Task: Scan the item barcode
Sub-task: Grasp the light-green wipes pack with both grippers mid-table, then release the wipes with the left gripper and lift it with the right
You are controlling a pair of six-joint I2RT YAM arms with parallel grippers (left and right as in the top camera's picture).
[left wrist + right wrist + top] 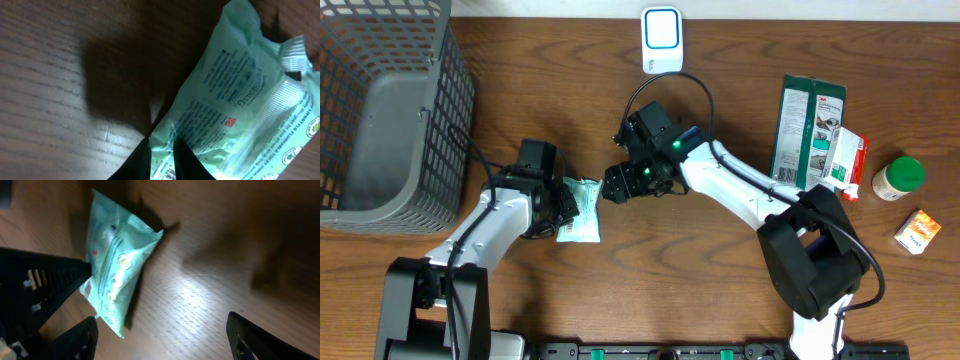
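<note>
The left tool (161,156) is slightly open and opening at the near edge of the pale green wipes packet (235,95), which stretches ahead of its tips. Just beyond, the right tool (160,335) stands open and empty. The white scanner (661,38) sits farther behind.

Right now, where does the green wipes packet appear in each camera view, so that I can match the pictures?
Overhead: the green wipes packet lies left of centre, between the two arms.
Left wrist: the packet fills the right half, with the left fingers parting at its lower edge.
Right wrist: the packet sits upper left, tilted.
Shared landmark: the brown wood-grain table shows beneath it in all three views.
</note>
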